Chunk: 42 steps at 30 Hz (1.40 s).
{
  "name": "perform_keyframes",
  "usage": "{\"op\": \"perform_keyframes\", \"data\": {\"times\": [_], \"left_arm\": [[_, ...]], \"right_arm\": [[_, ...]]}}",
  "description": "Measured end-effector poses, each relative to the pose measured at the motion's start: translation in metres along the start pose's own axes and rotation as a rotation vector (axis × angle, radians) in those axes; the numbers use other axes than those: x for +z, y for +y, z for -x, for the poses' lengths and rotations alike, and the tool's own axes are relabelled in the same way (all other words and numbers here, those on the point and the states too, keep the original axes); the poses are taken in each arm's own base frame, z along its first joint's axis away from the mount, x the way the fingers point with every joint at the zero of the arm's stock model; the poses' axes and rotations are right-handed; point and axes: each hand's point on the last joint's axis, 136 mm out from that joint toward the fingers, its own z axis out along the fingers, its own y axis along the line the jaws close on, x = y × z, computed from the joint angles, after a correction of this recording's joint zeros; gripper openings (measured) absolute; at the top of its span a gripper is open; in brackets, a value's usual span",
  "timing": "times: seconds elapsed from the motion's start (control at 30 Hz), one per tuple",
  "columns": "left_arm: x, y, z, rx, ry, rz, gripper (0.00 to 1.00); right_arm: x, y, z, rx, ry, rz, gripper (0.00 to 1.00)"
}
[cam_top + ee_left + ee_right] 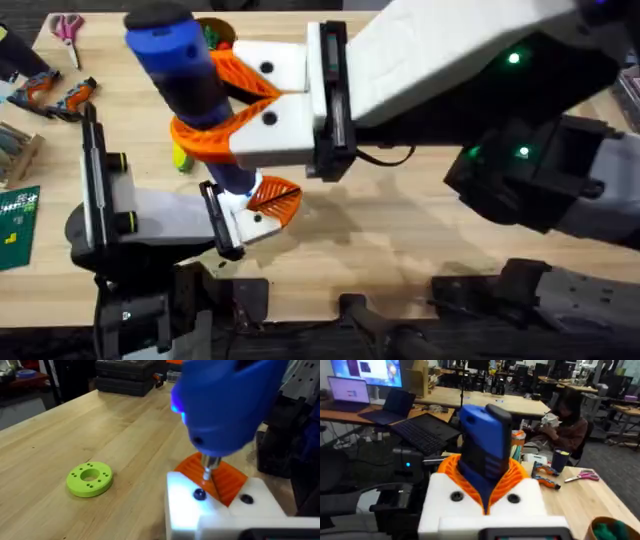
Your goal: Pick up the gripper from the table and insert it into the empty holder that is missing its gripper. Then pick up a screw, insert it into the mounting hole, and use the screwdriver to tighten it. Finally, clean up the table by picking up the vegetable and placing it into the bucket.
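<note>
My right gripper [200,95] reaches across the table, shut on the blue screwdriver [180,70], which also stands between its orange fingers in the right wrist view [482,450]. The metal bit [207,469] points down onto my left gripper [262,205]. Its tip meets the white mount [185,510] beside a dark screw head [199,494] and the orange ribbed piece [227,477]. The left fingers look shut together. A yellow-green vegetable [182,158] peeks out under the right gripper. The bucket [214,36] is mostly hidden behind the screwdriver; its brown rim [612,527] shows in the right wrist view.
A lime-green disc [90,478] lies on the wood near the left gripper. Pink scissors [67,28] and orange-black tools [55,92] sit at the far left. A green circuit board [15,225] lies at the left edge.
</note>
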Motion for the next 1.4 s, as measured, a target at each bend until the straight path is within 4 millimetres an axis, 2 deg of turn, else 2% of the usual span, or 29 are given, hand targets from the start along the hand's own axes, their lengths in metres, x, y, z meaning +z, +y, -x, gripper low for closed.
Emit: {"op": "perform_keyframes", "data": {"times": [0.27, 1.4], "left_arm": [[0.0, 0.0, 0.0, 0.0, 0.0, 0.0, 0.012], [0.0, 0.0, 0.0, 0.0, 0.0, 0.0, 0.012]], "right_arm": [[0.005, -0.006, -0.014, 0.015, 0.024, -0.01, 0.026], [0.005, -0.007, -0.017, 0.054, 0.039, -0.015, 0.026]]}}
